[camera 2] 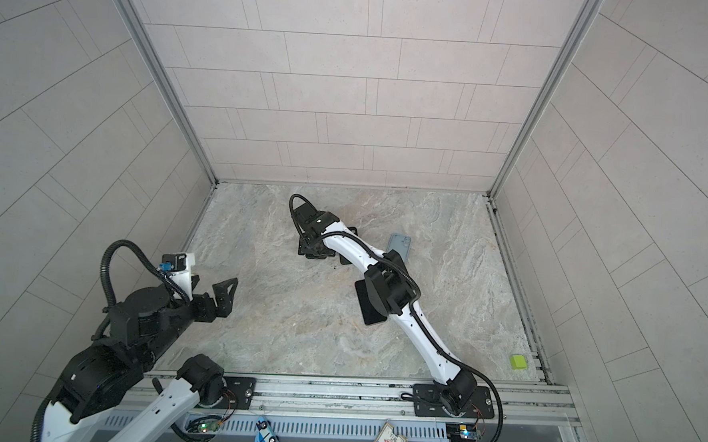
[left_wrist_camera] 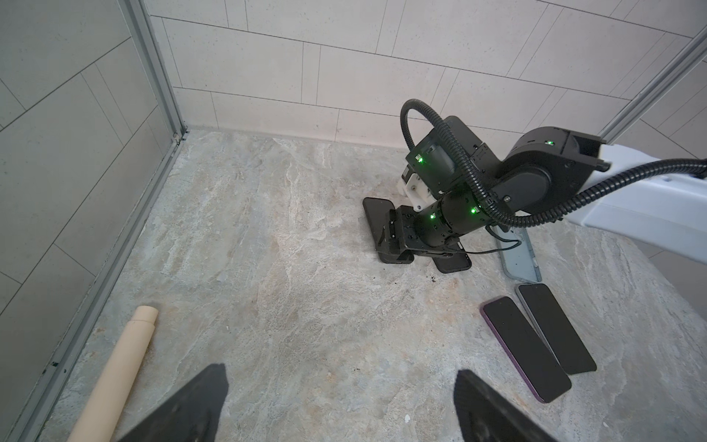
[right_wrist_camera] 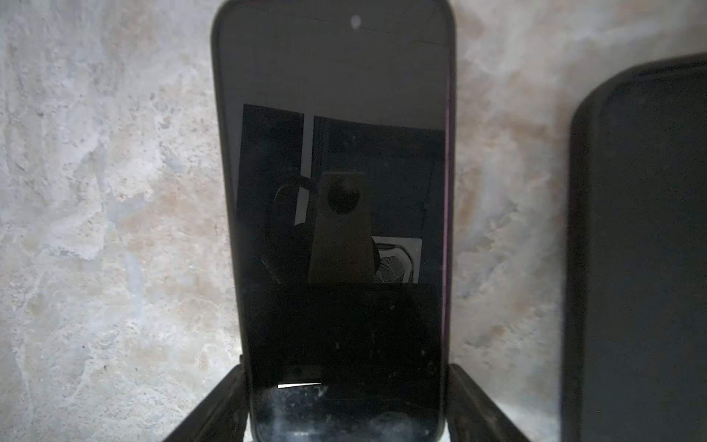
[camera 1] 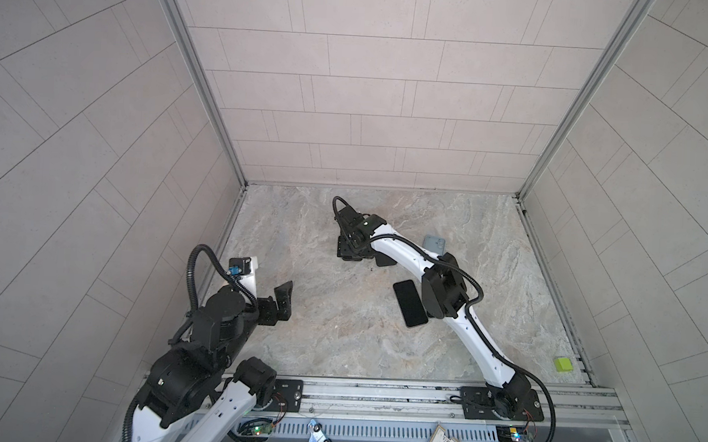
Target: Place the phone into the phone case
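Grab step, I'd say: right pincer (right_wrist_camera: 346, 367) looks clamped on the long edges of the phone (right_wrist_camera: 336, 191), which lies flat on the worktop (right_wrist_camera: 114, 229). What looks like a dark phone case (right_wrist_camera: 642, 248) sits just beside the phone, so the next move is probably lift, line up and press in. Left pincer (left_wrist_camera: 340, 371) hangs wide apart, well away from the phone, with loads of bare room there.

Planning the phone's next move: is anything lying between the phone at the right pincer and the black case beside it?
Nothing visible. In the right wrist view the phone, clasped at its sides by the right pincer, lies next to the black case, with only a bare strip of table between them.
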### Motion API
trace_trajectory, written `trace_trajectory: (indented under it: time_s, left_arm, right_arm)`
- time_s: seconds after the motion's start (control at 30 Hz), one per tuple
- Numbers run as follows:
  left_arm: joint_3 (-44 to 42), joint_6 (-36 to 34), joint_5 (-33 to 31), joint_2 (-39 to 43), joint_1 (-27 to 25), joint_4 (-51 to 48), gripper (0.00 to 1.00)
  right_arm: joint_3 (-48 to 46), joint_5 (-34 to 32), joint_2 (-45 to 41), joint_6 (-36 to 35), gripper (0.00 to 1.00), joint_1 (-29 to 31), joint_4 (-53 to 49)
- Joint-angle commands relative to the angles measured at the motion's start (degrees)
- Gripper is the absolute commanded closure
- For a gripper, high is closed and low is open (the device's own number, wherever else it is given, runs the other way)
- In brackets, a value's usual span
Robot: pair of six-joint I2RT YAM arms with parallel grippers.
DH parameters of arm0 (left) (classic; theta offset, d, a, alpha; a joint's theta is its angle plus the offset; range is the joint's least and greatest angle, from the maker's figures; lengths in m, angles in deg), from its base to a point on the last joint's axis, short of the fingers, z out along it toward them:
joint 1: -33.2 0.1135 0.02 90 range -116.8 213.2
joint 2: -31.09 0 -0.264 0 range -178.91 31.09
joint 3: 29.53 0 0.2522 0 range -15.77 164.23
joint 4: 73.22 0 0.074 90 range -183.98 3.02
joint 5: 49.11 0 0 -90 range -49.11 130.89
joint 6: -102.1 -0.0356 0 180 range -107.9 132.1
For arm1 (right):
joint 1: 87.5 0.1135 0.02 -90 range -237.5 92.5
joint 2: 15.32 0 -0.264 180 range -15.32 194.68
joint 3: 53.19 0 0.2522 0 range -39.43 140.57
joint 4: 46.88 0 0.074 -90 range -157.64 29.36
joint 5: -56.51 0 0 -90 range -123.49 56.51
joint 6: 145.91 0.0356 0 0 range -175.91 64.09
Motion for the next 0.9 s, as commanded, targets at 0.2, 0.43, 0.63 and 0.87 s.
trace_trajectory:
  time_s: [0.2, 0.43, 0.63, 0.87]
  left_arm:
    - [-0.4, -0.4, -0.8, -0.5, 0.4, 0.0, 0.0]
    - [-0.4, -0.3, -0.9, -0.5, 0.4, 0.0, 0.0]
    - [-0.5, -0.3, -1.0, -0.5, 0.4, 0.0, 0.0]
    - [-0.4, -0.3, -1.1, -0.5, 0.5, 0.0, 0.0]
  right_arm:
    - [3.7, 0.9, 1.1, -0.9, 0.0, -0.3, -1.2]
    - [4.6, 0.2, -3.8, -3.6, 0.01, -1.6, -2.4]
    - [-2.3, -3.1, -9.7, -5.3, 0.06, -4.5, -3.8]
    - [-20.6, -3.9, -17.7, -6.3, 0.25, -8.9, 3.1]
